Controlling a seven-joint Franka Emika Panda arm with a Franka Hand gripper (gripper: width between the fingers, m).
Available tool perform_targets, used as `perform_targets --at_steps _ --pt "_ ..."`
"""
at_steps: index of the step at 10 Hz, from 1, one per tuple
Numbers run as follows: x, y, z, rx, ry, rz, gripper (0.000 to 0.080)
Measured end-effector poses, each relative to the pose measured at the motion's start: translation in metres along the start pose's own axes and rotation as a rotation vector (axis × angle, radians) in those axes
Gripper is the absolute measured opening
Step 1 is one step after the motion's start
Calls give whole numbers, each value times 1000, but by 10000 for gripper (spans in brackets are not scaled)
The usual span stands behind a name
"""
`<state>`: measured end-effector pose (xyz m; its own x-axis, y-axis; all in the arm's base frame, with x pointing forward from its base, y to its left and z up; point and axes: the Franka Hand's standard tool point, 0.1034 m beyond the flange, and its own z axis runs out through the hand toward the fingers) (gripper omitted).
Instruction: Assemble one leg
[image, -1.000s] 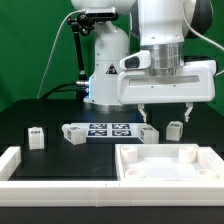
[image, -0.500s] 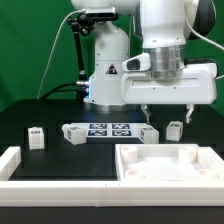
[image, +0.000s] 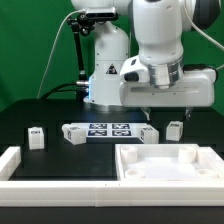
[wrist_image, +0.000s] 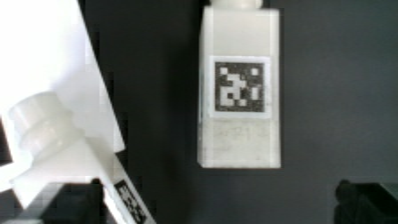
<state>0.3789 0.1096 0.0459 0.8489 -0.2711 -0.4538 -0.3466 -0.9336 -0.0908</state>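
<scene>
The exterior camera is sitting low at one side of the bench (image: 50, 150), facing nearly level across it toward the arm (image: 160, 50). It is standing far enough back to be taking in the white moulded piece (image: 165, 165) nearest the lens and the marker board (image: 105, 128) mid-bench. The wrist camera is looking down at a slant between the jaws from close by, so one leg (wrist_image: 240, 85) is filling much of its frame. Both views are sharing the patch of bench under the jaws.

Wrist view cuts off both fingers (wrist_image: 54, 205); tag (wrist_image: 240, 85) on the leg (wrist_image: 240, 140) is sharp.
</scene>
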Motion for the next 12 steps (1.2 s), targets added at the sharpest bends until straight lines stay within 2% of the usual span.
perform_targets --at_steps 1,3,7,8,12 --pt "2 -1 0 3 -77 10 649" --pt "-10 -6 6 -9 -226 20 649" --pt "-17 -11 16 -25 -514 25 649" --pt "-13 -11 23 -24 -523 28 649" --pt "-16 -12 49 -41 -521 24 649"
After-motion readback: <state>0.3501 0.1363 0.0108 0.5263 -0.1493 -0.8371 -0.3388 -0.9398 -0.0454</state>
